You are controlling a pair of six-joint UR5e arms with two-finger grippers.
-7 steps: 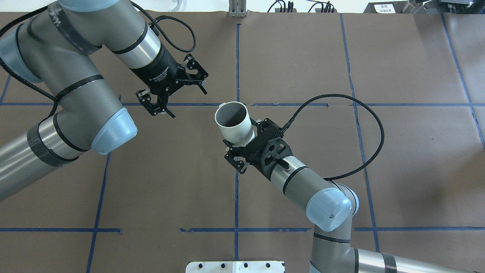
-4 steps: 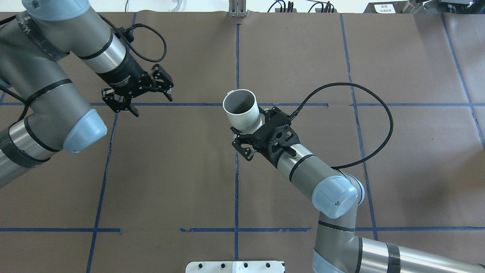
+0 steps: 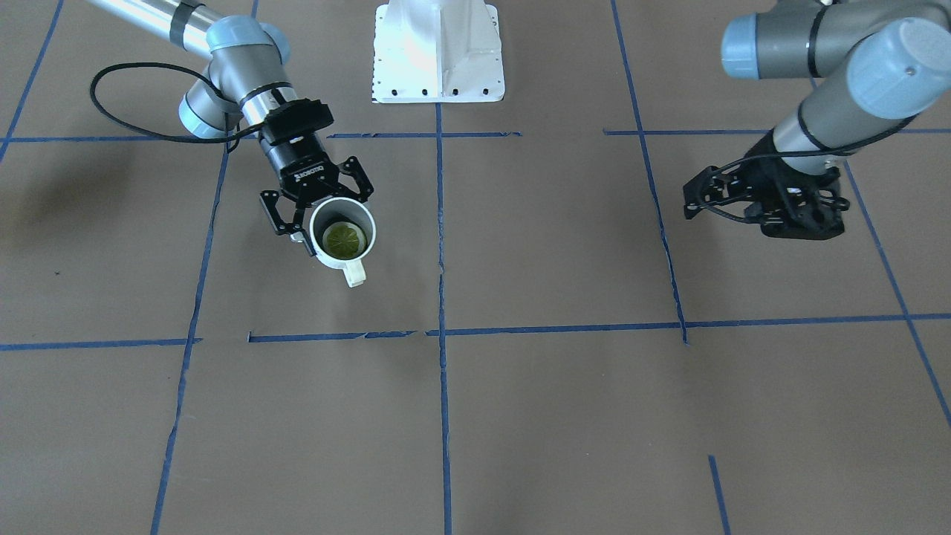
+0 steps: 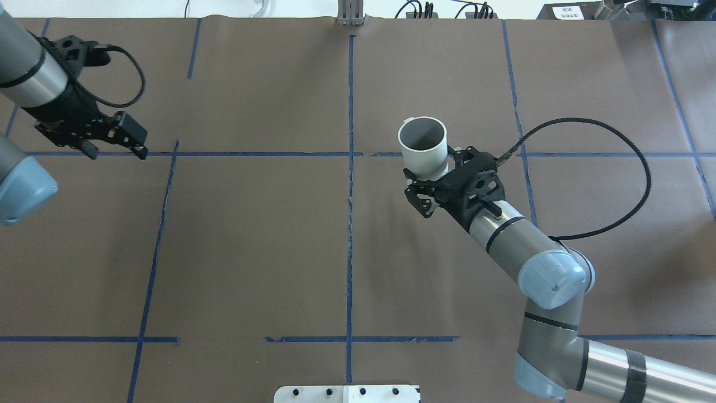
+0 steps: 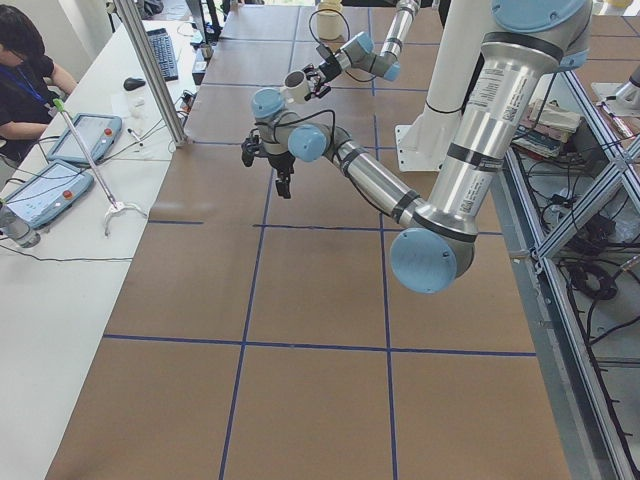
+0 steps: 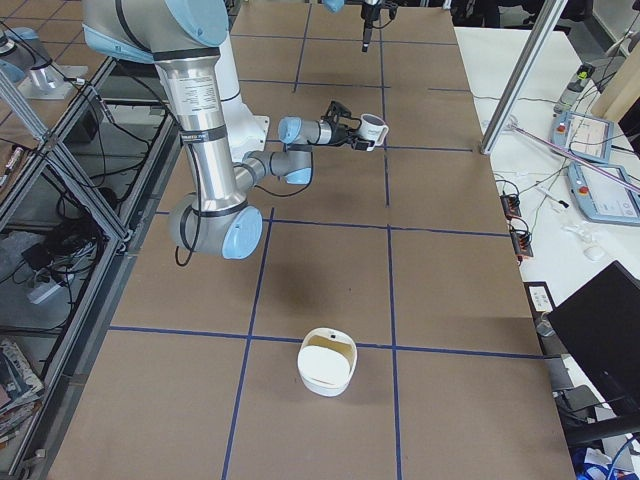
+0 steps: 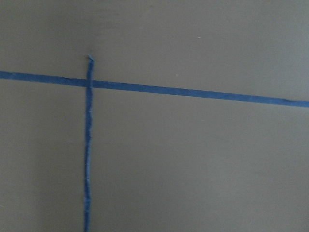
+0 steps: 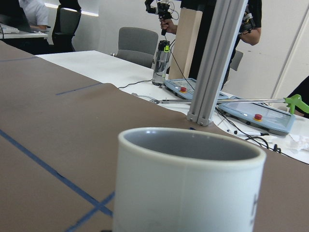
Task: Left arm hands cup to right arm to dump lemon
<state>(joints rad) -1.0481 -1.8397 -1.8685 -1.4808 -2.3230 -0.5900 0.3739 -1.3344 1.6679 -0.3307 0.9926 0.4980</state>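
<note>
**1. Location.** Cup [image 4: 423,140]: tilted, mouth leaning away from the robot, held off the table [image 4: 251,252] on the robot's right half, just right of the centre tape line [image 4: 350,224]. Lemon [image 3: 344,238] lies flat on the cup's bottom. It shows only in the front-facing view; the cup wall hides it in the overhead view.

**2. Grippers.** Right gripper [image 3: 327,214]: pinching the cup body from the robot side, one finger on each side of it. The handle points away from the wrist. Left gripper [image 4: 116,150]: fingers spread, nothing in them, well apart at the table's far left.

**3. Step in hand (judged).** Hand-over complete; transit + dump remain. Proc.:
- Keep the mouth up until over the drop spot. A white tub [image 6: 325,365] sits on the table nr the right end; cannot tell whether it is the target.
- Tip by slow wrist roll. Go well past horiz., since a flat slice may cling to the bottom.
- Dump low so the piece does not bounce or roll off.
- The hold looks like friction only on a smooth wall, so avoid jerks. Watch the cable [image 4: 576,120] loop during the roll.

**4. Appearance.** Cup: white outside, grey inside, thick rim, squarish loop handle. Part of some dark lettering shows at the edge of the right wrist view. Lemon: dull yellow-green round slice w/ segment pattern, smaller than the mouth.
</note>
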